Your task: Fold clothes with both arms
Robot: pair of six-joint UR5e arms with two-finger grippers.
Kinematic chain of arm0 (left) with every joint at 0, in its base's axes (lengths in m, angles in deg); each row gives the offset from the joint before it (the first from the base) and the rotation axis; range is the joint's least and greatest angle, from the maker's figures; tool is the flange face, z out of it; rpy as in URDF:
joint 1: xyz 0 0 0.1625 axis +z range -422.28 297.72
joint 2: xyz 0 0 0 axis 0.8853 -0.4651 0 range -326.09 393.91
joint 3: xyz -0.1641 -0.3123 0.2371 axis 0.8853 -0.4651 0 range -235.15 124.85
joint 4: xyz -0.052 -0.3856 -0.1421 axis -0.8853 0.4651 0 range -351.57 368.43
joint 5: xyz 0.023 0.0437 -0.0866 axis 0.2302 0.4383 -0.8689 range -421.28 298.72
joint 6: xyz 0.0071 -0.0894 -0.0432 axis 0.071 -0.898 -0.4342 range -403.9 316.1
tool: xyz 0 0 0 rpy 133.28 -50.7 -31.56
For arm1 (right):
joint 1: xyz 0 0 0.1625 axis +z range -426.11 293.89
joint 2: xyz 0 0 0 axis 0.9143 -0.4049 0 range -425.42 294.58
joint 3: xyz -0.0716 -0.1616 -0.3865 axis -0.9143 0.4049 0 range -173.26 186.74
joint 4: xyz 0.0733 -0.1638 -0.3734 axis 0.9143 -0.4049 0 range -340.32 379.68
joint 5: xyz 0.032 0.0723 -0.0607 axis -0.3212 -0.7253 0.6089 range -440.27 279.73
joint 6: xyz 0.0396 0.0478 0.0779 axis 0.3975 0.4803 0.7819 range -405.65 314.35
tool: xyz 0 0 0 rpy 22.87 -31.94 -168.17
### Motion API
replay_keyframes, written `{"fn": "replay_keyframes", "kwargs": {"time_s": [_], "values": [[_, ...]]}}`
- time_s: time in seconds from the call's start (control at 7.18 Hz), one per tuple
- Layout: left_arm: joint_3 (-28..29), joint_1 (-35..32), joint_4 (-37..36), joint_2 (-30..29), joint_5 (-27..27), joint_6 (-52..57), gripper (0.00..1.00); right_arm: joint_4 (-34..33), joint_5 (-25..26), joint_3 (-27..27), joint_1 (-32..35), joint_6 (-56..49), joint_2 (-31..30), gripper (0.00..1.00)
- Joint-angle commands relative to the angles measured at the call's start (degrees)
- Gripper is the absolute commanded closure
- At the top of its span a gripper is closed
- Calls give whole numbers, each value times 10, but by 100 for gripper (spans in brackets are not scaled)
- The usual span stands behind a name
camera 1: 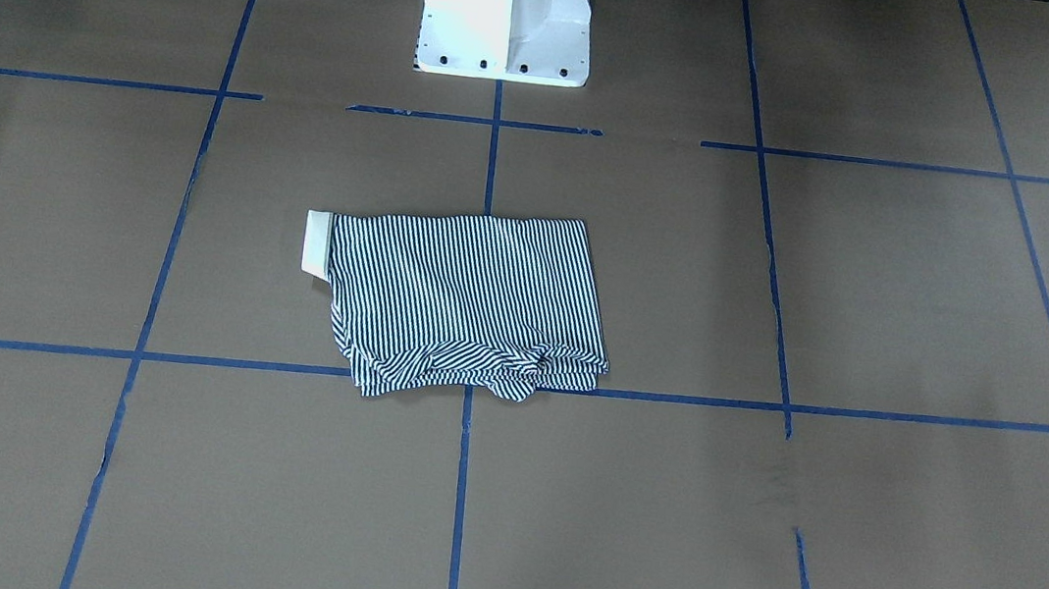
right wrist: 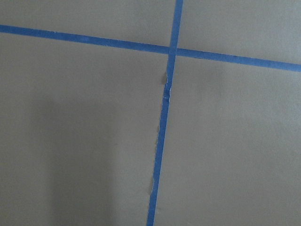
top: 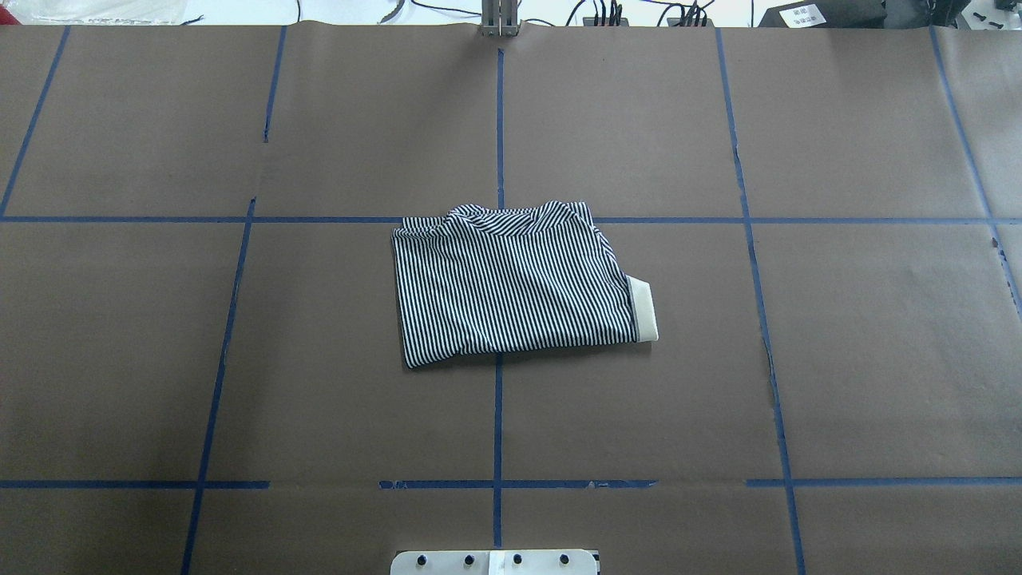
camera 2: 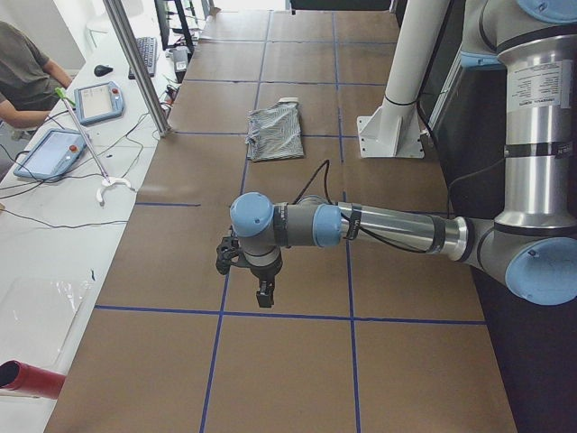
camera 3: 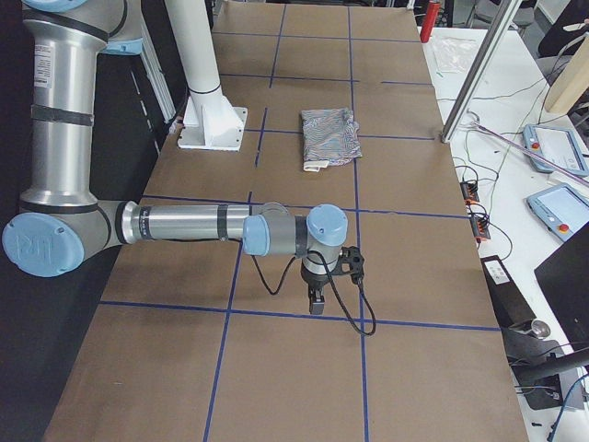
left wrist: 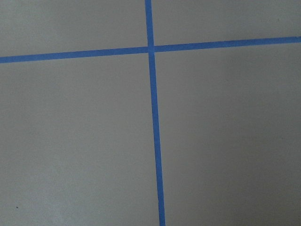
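Observation:
The striped polo shirt [top: 511, 287] lies folded into a compact rectangle at the middle of the table, its cream collar [top: 643, 308] sticking out on the overhead view's right. It also shows in the front view [camera 1: 464, 303], the left view [camera 2: 275, 132] and the right view [camera 3: 329, 138]. My left gripper [camera 2: 263, 296] hangs over bare table far from the shirt, seen only in the left side view. My right gripper [camera 3: 316, 300] hangs over bare table at the other end, seen in the right side view and at the top edge of the left side view. I cannot tell whether either is open or shut.
Brown paper with blue tape grid lines [top: 499, 120] covers the table. The white pedestal base [camera 1: 505, 11] stands at the robot's side. Beyond the far edge a bench holds tablets [camera 2: 52, 152], cables and a seated person [camera 2: 27, 77]. A metal post [top: 500, 17] stands at the far edge.

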Motion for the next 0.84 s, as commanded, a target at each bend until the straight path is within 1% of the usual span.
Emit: {"fn": "replay_keyframes", "kwargs": {"time_s": [0.0, 0.7], "values": [[3, 0, 1, -1, 1, 0, 0, 1, -3, 2, 0, 1, 0, 0], [7, 1, 1, -5, -1, -1, 0, 1, -3, 2, 0, 0, 0, 0]]}}
